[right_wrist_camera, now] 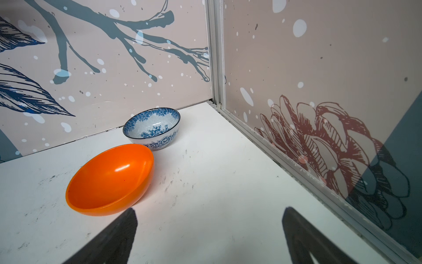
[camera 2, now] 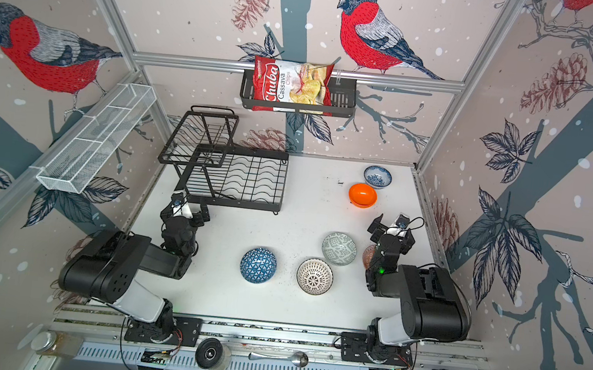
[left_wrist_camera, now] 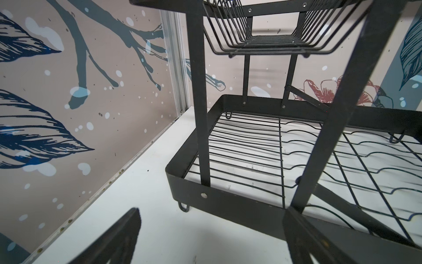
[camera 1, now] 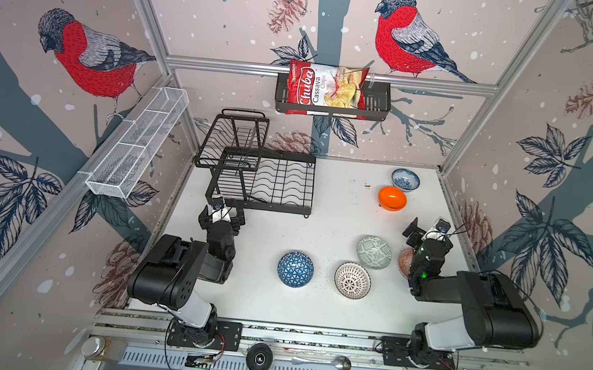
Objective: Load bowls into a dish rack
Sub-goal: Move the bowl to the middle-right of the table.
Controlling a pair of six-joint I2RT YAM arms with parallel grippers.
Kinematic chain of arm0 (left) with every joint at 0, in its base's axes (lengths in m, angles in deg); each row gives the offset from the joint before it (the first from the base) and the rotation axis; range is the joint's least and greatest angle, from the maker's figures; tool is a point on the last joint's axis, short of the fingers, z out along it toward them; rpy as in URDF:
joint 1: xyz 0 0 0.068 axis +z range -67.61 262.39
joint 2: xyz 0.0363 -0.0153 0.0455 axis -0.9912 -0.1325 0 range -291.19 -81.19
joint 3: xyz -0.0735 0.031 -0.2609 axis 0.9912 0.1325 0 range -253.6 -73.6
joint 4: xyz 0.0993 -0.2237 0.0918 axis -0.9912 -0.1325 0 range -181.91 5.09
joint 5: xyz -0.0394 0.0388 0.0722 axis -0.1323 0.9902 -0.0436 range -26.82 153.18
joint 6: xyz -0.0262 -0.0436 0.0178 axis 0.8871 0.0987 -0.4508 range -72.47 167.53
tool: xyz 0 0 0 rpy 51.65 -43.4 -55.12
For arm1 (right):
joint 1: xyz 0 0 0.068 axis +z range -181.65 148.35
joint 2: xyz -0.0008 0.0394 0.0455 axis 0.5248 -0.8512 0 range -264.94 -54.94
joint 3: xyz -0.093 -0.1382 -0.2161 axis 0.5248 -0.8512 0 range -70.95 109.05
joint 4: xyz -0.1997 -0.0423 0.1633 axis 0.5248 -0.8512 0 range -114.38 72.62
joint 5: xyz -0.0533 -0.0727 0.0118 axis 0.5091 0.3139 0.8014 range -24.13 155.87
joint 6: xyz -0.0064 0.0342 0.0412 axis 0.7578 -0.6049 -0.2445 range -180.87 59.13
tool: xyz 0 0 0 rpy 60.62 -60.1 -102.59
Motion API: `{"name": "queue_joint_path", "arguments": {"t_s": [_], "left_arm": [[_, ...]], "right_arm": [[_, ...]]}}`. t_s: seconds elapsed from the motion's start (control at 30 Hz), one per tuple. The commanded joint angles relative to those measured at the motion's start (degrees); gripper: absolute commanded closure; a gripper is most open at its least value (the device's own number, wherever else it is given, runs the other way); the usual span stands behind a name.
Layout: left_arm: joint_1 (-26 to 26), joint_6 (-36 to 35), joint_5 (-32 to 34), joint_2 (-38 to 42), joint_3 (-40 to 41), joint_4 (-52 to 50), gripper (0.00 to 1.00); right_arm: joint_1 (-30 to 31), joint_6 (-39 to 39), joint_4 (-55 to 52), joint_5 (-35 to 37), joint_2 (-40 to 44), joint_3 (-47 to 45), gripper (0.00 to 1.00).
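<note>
Both claws are spread wide, gripping nothing. Left gripper (camera 1: pixel 223 211) sits just off the dish rack (camera 1: pixel 279 188) in the far-left corner of the worktop (camera 1: pixel 312 307); right gripper (camera 1: pixel 428 233) hangs near the orange bowl (camera 1: pixel 392 198). The other bowls (camera 1: pixel 374 252) sit loose from the middle to the right edge. The chips bag (camera 1: pixel 326 87) reads "Chuba Cassava Chips".

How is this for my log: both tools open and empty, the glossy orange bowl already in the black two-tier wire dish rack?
No: the right wrist view shows the glossy orange bowl on the white table, outside the black wire dish rack. The left tool and right tool are open, empty.
</note>
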State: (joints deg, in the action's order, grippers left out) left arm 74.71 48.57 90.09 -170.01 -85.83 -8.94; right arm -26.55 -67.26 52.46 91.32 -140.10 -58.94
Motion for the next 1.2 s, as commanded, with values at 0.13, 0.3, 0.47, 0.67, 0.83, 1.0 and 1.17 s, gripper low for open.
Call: {"name": "queue_joint_path", "arguments": {"t_s": [0.13, 0.3, 0.47, 0.67, 0.83, 1.0, 1.17], "left_arm": [[-0.4, -1.9, 1.3, 0.3, 0.8, 3.9, 0.04], [0.3, -0.4, 2.8, 10.0, -4.9, -14.7, 0.04], [-1.3, -1.4, 6.7, 16.7, -4.1, -19.1, 0.03], [-3.1, 4.0, 7.6, 24.6, -8.6, -34.8, 0.03], [-4.6, 15.4, 5.9, 27.3, -15.2, -53.8, 0.03], [-11.2, 20.9, 7.0, 29.4, -18.1, -61.4, 0.02], [-20.2, 22.2, 9.2, 28.9, -21.7, -65.6, 0.02]], "right_arm": [[0.1, -0.4, 2.6, 1.4, 0.6, -0.9, 0.0], [0.3, 0.4, 2.4, 0.7, 1.1, -0.9, 0.0], [1.8, 0.2, -10.5, 5.8, 10.1, 2.9, 0.0], [4.4, -0.1, -11.3, 14.4, 11.2, 3.5, 0.0], [7.2, -7.1, -20.9, 19.4, 18.7, 5.6, 0.0], [4.1, -14.6, -27.7, 2.5, 23.5, 6.4, 0.0], [4.6, -16.8, -41.3, 0.0, 20.3, 14.3, 0.01]]}}
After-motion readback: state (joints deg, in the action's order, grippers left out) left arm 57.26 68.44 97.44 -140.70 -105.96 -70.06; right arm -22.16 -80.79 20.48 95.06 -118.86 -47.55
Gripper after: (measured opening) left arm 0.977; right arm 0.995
